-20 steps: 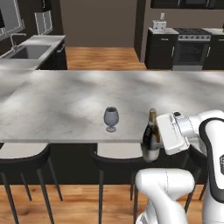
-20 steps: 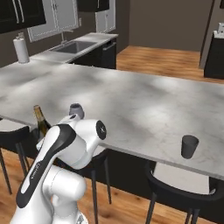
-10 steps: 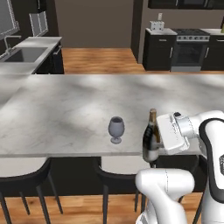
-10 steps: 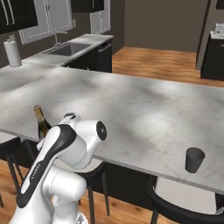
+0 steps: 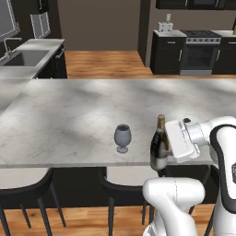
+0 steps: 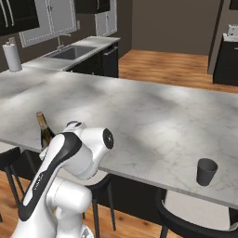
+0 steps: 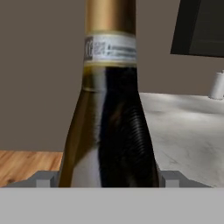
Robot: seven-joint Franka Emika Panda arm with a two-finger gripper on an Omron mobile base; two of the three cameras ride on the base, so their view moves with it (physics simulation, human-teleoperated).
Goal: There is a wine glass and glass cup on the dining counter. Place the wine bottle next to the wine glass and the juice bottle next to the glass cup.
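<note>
My gripper [image 5: 162,150] is shut on the wine bottle [image 5: 160,144], a slim dark bottle with a gold neck, held upright at the front edge of the dining counter [image 5: 69,115]. The wine glass [image 5: 122,137] stands on the marble a little to the bottle's left, apart from it. In the hand view the wine bottle [image 7: 109,113] rises between the two fingertips [image 7: 43,178] of the gripper [image 7: 109,179]. From the right base view the wine bottle [image 6: 44,130] pokes out behind my arm, and the glass cup [image 6: 206,171] stands far right near the front edge. The juice bottle is out of view.
Dark stools [image 5: 23,193] stand under the counter's front edge. A sink counter [image 5: 27,55] lies back left and a stove [image 5: 198,50] back right. A paper towel roll [image 6: 11,56] stands by the sink [image 6: 74,51].
The base has driven, so the counter has shifted down in the left base view. The wine bottle stays in the gripper, now closer to the wine glass.
</note>
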